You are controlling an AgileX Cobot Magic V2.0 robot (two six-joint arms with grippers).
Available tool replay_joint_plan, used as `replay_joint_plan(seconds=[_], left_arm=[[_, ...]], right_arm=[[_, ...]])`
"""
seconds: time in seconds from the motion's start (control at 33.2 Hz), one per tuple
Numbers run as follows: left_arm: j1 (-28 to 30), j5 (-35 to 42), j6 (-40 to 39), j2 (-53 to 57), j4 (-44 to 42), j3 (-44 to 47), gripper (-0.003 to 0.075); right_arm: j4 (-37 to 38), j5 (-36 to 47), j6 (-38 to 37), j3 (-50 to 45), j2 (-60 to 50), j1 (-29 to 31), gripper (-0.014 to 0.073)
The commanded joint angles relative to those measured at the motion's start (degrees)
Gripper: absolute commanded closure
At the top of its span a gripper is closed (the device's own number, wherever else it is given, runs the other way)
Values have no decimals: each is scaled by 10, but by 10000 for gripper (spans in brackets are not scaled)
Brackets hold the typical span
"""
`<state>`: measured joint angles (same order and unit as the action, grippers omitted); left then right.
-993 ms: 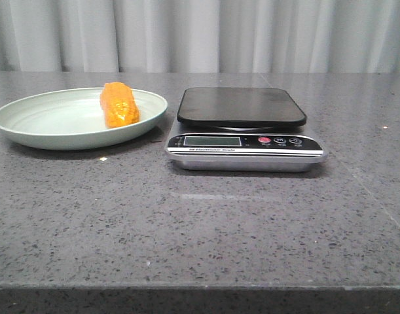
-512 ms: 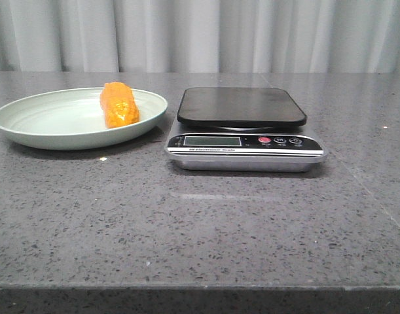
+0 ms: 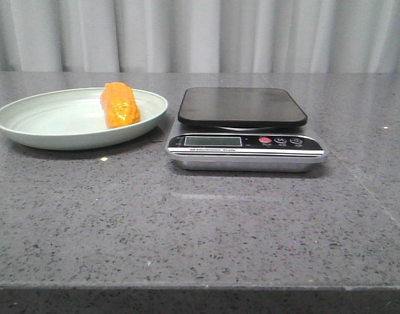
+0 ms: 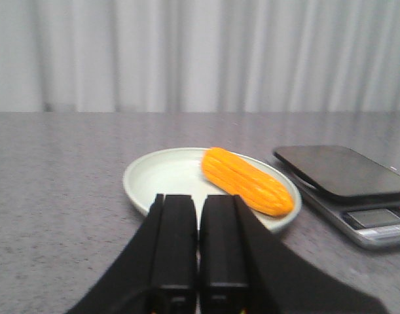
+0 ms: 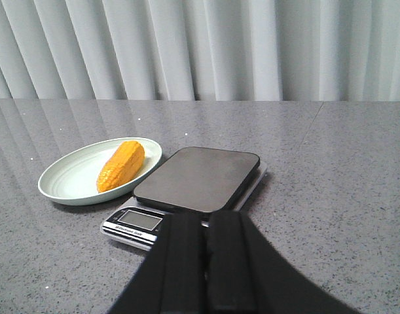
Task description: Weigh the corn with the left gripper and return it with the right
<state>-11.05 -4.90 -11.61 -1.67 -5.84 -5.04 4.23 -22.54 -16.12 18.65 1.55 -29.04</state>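
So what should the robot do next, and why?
Probably open the left gripper and reach toward the corn: its fingers are shut with nothing between them, and the corn lies on the plate, not on the scale.

The scale [image 3: 246, 142] has a thin line of tiny words under its little screen [image 3: 213, 140], but the letters are too small and fuzzy to read.

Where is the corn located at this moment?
In the front view the corn lies in the right part of the pale green plate, on the left side of the table, just left of the kitchen scale.
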Motion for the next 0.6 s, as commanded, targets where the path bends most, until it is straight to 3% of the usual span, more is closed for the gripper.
replay_joint_plan(seconds=[0.0,0.27,0.57], left_arm=[[65,70,26,14,44,9,586],[173,83,44,32,49,57,586],[178,78,43,32,-7,57,586]], right_arm=[[4,50,7,15,8,-1,453],[4,50,7,15,8,-1,453],[4,50,7,15,8,-1,453]])
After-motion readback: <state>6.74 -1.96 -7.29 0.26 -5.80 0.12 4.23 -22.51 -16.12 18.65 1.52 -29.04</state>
